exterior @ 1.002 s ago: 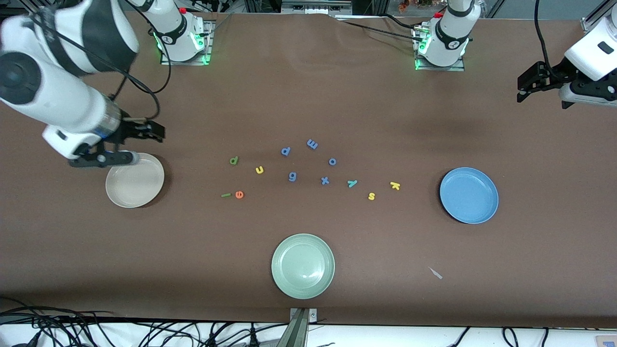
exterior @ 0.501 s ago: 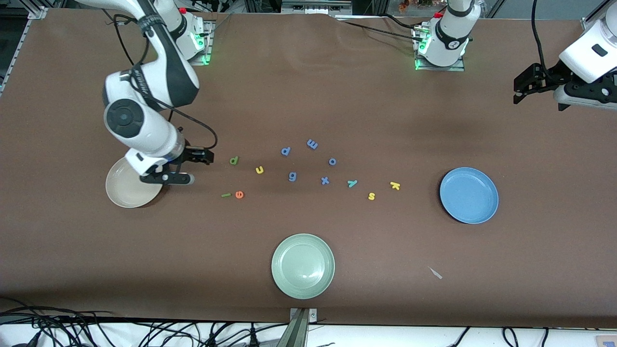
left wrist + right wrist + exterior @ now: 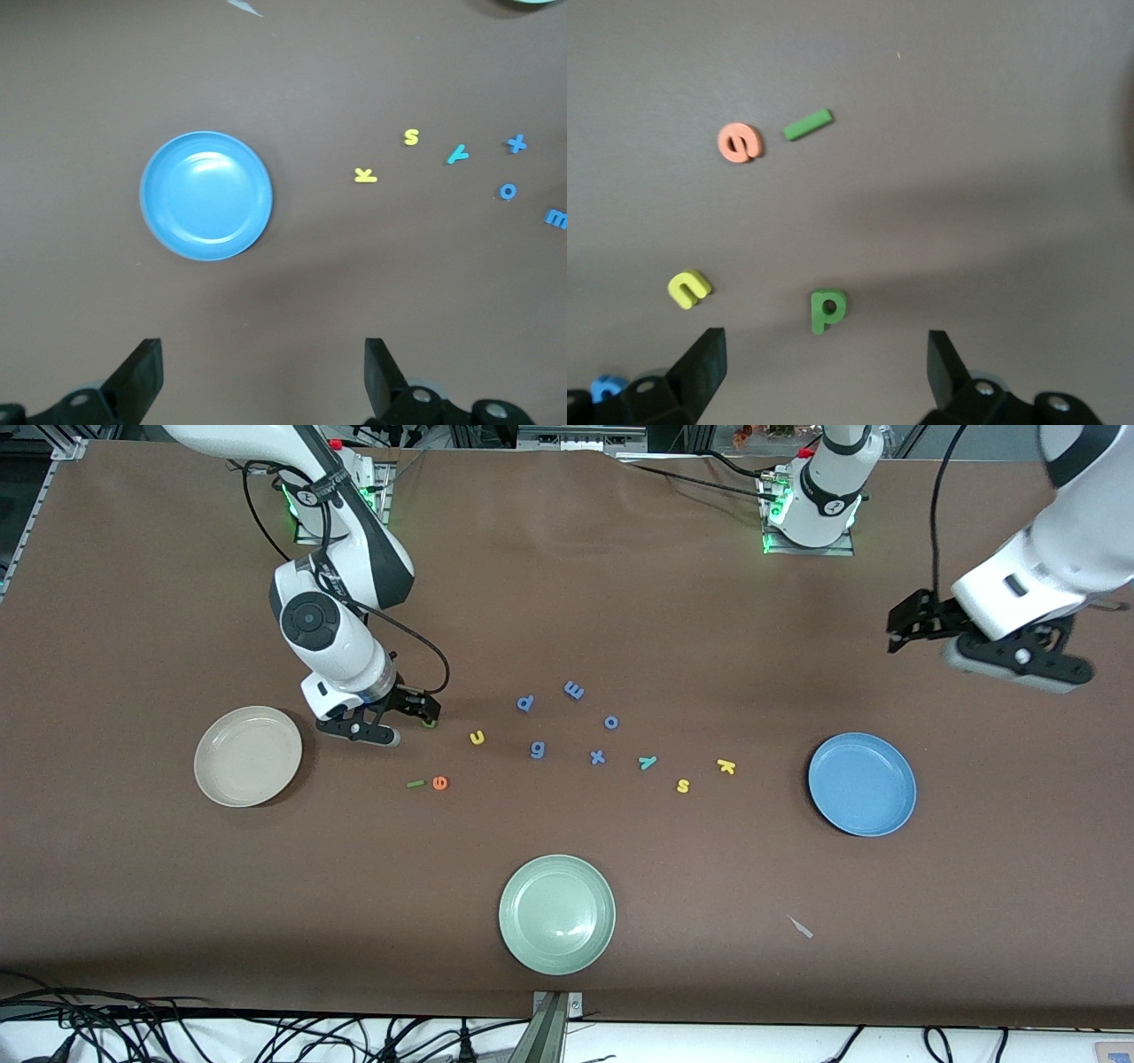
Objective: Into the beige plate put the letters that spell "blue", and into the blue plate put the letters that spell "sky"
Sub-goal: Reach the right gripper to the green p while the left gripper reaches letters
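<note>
My right gripper (image 3: 416, 713) is open and low over the green b (image 3: 827, 310), which lies just ahead of its fingertips (image 3: 709, 354). Nearby lie the yellow u (image 3: 477, 737), the orange e (image 3: 440, 783) and the thin green l (image 3: 415, 784). The beige plate (image 3: 247, 755) lies empty at the right arm's end. My left gripper (image 3: 908, 631) hangs open, high over bare table by the blue plate (image 3: 862, 784), also empty. The yellow k (image 3: 726, 766), yellow s (image 3: 683, 786) and teal y (image 3: 648, 762) lie in a row beside that plate.
Several blue letters (image 3: 537, 749) are scattered mid-table between the two groups. A pale green plate (image 3: 556, 913) lies near the table's front edge. A small pale scrap (image 3: 801, 927) lies on the cloth toward the left arm's end.
The right arm swung from over the beige plate to the green b and came down lower. The left arm moved in from the table's end toward the blue plate. Both grippers stayed open.
</note>
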Tool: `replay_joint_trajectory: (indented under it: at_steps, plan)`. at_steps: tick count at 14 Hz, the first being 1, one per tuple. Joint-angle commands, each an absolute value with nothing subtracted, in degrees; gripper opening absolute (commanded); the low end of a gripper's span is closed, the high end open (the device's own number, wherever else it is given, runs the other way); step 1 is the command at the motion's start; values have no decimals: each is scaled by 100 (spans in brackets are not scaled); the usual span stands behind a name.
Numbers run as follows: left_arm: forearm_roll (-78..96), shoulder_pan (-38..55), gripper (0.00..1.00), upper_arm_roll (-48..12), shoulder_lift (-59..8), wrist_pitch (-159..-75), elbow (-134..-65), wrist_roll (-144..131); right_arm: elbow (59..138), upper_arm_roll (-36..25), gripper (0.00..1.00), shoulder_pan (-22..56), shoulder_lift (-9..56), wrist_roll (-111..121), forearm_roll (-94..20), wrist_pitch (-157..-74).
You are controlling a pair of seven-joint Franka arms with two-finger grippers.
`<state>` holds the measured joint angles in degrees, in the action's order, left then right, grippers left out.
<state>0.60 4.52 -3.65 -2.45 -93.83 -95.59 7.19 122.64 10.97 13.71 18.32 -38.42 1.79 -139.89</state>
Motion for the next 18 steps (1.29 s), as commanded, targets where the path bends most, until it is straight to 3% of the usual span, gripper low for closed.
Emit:
replay_joint_trajectory:
  at_steps: [1,5,9,11,14,18]
  plan:
    - [211,483,100,-413,-737,-9814,-9430,756,12279,1099,100,1634,2100,-4323,132,-14229]
    - [316,632,100,-431,-1290,-10905,-9598,756,12261,1081,100,1635,2530,-4377,220,-14545]
    - [378,949,100,-431,-2511,-11802,-9650,756,12261,1072,100,1609,2680,-4351,220,-14616]
    - [378,1089,100,-439,-2610,-11988,-9860,756,12270,1072,99,1600,2733,-4342,220,-14616]
    - [360,1195,100,-448,-2767,-11997,-10010,756,12270,1072,78,1600,2777,-4333,220,-14607]
    - [509,1239,100,-448,-3119,-12443,-10090,668,12261,1072,34,1565,2795,-4342,220,-14607]
